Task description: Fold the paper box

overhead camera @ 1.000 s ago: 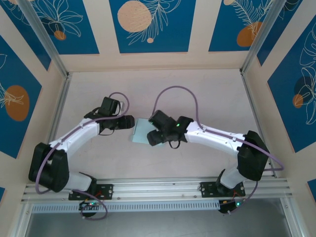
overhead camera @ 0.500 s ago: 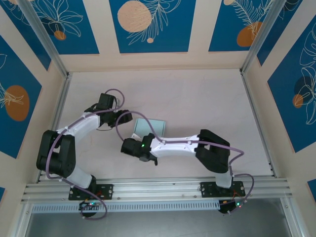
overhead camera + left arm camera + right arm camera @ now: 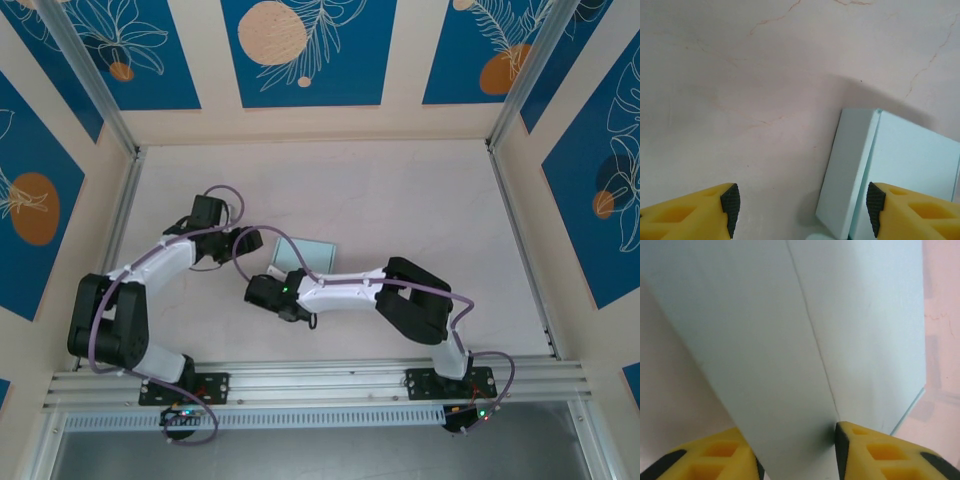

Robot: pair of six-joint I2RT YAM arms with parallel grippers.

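Note:
The paper box (image 3: 305, 255) is a pale blue folded rectangle in the middle of the table. In the left wrist view the box (image 3: 900, 170) shows a top face and a narrow side face, and its left corner reaches in between the yellow fingers. My left gripper (image 3: 801, 220) stands open just left of the box, shown from above as the left gripper (image 3: 254, 240). My right gripper (image 3: 792, 450) has the box's card (image 3: 790, 330) wedged between its two pads. From above, the right gripper (image 3: 270, 288) sits at the box's near-left end, whose tip it hides.
The pale marbled table (image 3: 400, 200) lies open behind and to the right of the box. Aluminium posts (image 3: 120, 210) and patterned walls close in the sides. The right arm's elbow (image 3: 410, 300) is folded low near the front rail (image 3: 320, 378).
The right arm lowered its gripper at the box and turned it. The left gripper drew back slightly to the left. More of the box shows.

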